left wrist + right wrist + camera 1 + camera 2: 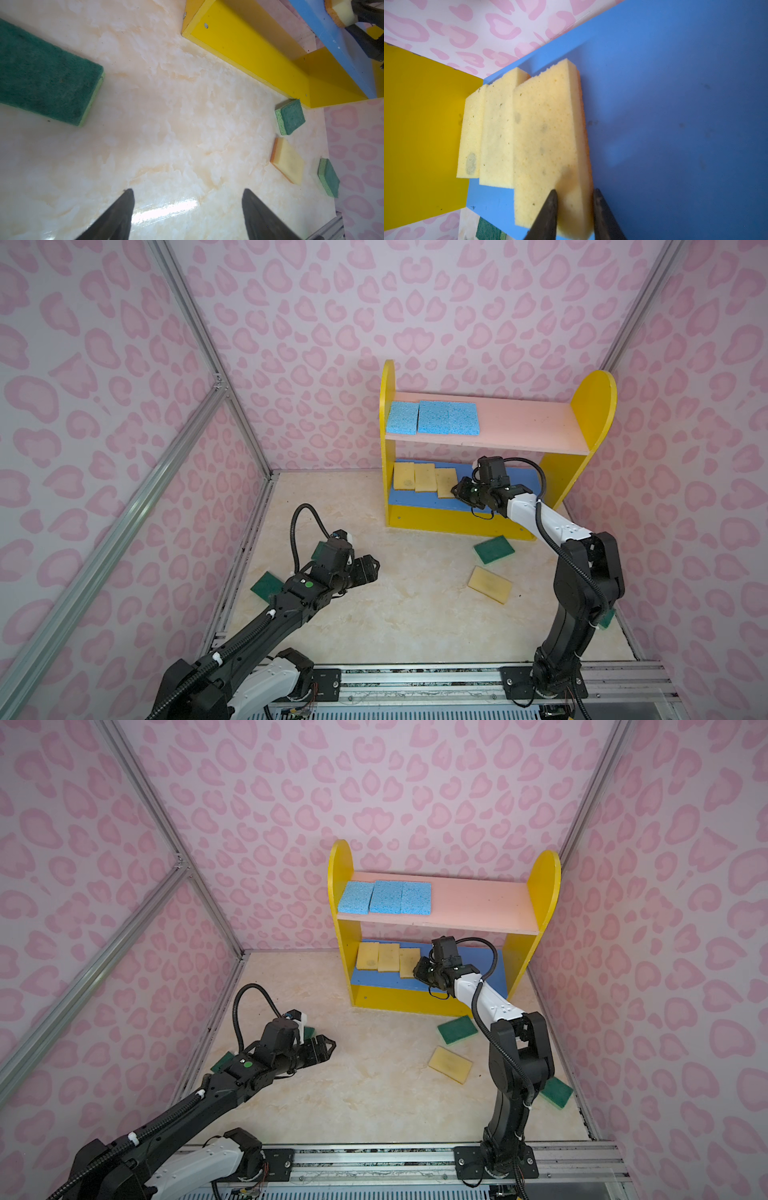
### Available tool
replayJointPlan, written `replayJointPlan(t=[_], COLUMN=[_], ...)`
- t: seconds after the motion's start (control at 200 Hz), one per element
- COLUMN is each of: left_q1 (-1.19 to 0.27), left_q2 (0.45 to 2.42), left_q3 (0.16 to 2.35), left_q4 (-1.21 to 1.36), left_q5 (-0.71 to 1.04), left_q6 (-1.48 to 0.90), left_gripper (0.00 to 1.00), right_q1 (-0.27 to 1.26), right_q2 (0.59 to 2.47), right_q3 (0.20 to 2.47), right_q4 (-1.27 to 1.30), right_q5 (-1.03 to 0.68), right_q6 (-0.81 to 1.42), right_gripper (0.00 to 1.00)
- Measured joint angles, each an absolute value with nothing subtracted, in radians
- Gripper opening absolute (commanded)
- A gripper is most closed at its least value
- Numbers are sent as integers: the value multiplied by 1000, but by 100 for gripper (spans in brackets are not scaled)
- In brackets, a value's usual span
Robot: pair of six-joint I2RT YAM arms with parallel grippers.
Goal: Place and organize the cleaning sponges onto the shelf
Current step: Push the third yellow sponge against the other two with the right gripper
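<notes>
Right pincer (575,197) clamps the 3rd yellow sponge (546,135) on the blue board (675,104); left pincer (188,190) hangs open.

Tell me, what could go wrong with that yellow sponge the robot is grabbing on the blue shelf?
The right gripper pinches only the near end of the yellow sponge, so the sponge might slip or flop if it is lifted. It lies closer to the front edge of the blue board than the middle sponge does, so a pull could drag it off. The two sit right beside each other, so a sideways shove might mess up the row.
</notes>
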State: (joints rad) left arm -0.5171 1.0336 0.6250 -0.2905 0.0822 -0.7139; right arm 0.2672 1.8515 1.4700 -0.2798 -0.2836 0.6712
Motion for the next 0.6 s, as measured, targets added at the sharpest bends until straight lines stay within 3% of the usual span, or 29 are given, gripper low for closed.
replayJointPlan(t=[0.6], left_q1=[-517], left_q2=[1034], left_q3=[625], left_q4=[-290], left_q5=[82], left_q6=[-714], left_gripper=[82], right_q1=[234], right_q2=[1857], right_q3=[1473], right_q4=[-275], right_q5=[-288], right_q6=[675], right_gripper=[26])
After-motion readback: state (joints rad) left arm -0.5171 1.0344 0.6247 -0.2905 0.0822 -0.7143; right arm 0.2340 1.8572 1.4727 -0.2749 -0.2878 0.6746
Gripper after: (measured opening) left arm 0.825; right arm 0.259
